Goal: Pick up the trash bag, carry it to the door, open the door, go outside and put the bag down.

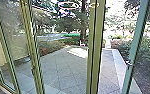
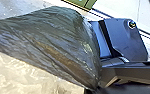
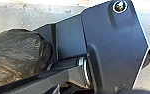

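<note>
one dark shiny plastic trash bag [image 2: 53, 45] near the robot's flat dark plate [image 2: 124, 37]. left pincer, right pincer: can't tell grip state. green metal post [image 1: 95, 47] just past 12 o'clock, grey paved yard [image 1: 63, 68] at 12.

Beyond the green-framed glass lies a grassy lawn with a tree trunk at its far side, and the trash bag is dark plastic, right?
Not a lawn: the head view shows grey paving beyond the green-framed glass. The tree trunk at its far side and dark plastic trash bag are right.
</note>
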Robot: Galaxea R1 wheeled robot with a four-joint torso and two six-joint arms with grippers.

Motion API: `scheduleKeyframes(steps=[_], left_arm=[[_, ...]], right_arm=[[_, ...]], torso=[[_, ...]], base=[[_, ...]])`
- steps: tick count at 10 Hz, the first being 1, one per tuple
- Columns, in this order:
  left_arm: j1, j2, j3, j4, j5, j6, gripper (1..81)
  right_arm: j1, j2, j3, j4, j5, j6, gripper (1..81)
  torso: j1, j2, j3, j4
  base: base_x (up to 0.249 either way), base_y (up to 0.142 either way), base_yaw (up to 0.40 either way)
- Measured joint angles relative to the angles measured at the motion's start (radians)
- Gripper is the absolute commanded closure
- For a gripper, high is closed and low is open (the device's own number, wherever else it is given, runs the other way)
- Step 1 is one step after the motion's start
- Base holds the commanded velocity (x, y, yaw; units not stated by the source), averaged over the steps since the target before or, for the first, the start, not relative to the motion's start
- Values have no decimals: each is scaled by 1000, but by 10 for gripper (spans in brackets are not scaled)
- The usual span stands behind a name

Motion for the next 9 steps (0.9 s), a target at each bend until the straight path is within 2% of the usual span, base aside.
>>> scheduleKeyframes(steps=[9], left_arm=[[-3, 0, -5, 0, 3, 0, 811]], right_arm=[[-2, 2, 0, -4, 4, 0, 10]], torso=[[0, 0, 0, 0]], base=[[0, 0, -209]])
